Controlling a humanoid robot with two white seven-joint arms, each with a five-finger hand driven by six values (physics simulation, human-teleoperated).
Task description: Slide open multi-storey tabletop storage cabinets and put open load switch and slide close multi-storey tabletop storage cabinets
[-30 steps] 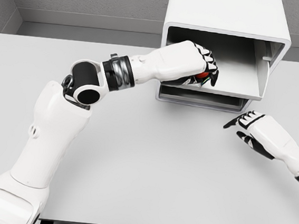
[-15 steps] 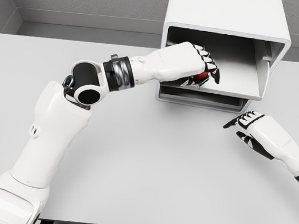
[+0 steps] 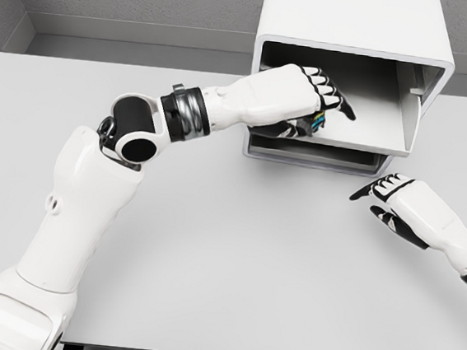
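The white multi-storey cabinet (image 3: 356, 21) stands at the back of the table, its upper drawer (image 3: 372, 114) slid out toward me. My left hand (image 3: 319, 100) reaches over the drawer's left front part, fingers now spread and pointing right. The load switch (image 3: 314, 123), a small dark part with coloured bits, lies in the drawer just under the palm, mostly hidden by the hand. My right hand (image 3: 392, 199) rests open on the table to the right, below the cabinet's front corner.
The lower drawer (image 3: 318, 155) is pushed in beneath the open one. The grey tabletop (image 3: 234, 250) stretches wide in front of the cabinet. A grey wall runs behind the table.
The left hand's fingers have uncurled from around the switch and spread out; the switch now lies in the drawer. The right hand has stayed put.
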